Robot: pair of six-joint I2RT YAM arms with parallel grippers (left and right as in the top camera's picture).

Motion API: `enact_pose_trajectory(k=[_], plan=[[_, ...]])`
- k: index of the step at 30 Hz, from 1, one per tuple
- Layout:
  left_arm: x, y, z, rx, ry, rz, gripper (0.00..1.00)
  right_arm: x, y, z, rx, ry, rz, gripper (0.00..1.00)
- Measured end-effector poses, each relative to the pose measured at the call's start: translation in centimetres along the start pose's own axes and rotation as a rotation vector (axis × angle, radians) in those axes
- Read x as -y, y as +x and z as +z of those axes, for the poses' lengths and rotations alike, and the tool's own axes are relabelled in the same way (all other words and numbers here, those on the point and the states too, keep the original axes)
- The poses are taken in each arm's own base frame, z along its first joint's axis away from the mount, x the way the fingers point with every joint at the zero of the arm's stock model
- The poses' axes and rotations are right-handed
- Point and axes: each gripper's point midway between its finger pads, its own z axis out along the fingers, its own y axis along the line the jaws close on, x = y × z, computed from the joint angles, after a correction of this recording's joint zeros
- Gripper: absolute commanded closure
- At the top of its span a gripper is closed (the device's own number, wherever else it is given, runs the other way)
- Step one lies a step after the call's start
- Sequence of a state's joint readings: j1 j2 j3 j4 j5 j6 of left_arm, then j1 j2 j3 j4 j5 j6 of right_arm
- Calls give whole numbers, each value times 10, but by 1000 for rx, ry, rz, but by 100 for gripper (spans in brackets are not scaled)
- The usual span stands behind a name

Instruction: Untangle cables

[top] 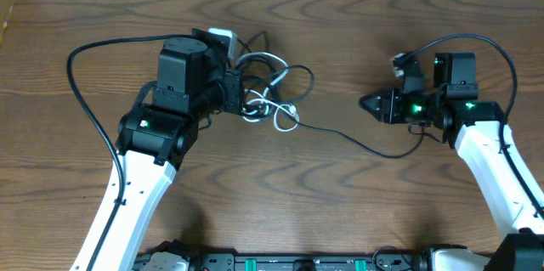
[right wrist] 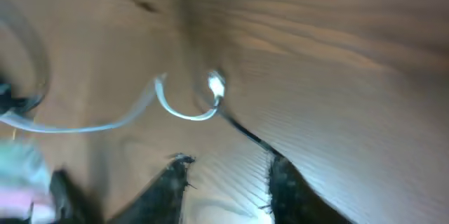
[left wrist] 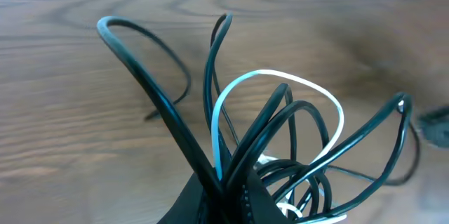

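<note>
Item 1. Left gripper (top: pixel 240 101): closed tight on the tangle (top: pixel 268 93), which sits toward the far edge of the tabletop (top: pixel 340 220), left of centre. In my left wrist view, black loops and one loop of the white cable (left wrist: pixel 280 78) fan straight up out of the pinch.
- Risk: I have several strands clamped at once. Any pull from the other side would cinch the knot instead of opening it.
- Risk: lifting drags the whole bundle, since nothing pins the rest down.

Item 2. Black cable (top: pixel 357 142): one run trails out of the tangle across the middle of the tabletop toward the right arm.
- Risk: a pull on this run would slide the tangle toward the right edge, or yank strands out of my left pinch.

Item 3. Right gripper (top: pixel 367 103): jaws partly apart and, as far as I can see, gripping nothing. The wrist picture is blurred. A plug end (right wrist: pixel 215 83) lies just ahead of the fingers, and the black cable runs up against one finger.
- Risk: closing now could miss the cord or nip only the plug, which I judge would slip.
- Risk: the blur makes my aim unreliable.
</note>
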State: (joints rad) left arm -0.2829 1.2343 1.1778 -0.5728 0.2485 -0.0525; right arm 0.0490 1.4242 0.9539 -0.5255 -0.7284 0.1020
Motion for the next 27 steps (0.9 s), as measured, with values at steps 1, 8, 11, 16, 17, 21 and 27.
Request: enact_pose_trajectory(k=[1,8,11,16,17,21,27], plan=[[4,0,0,-2,20,3,93,-11,0,2,-2,-46,-47,53],[34,2,10,-15,143,40,92,-68,8,18,-22,-236,-287,49],[51,3,14,-17,189,67,93,-82,8,22,-15,-275,-348,49],[78,3,14,-5,252,114,93,-95,8,26,-4,-309,-402,48],[87,4,15,-5,271,130,93,-97,8,26,-2,-313,-410,48],[106,11,20,-25,308,163,92,-99,7,27,0,-316,-416,43],[126,22,29,-55,347,196,92,-99,7,27,1,-315,-419,69]])
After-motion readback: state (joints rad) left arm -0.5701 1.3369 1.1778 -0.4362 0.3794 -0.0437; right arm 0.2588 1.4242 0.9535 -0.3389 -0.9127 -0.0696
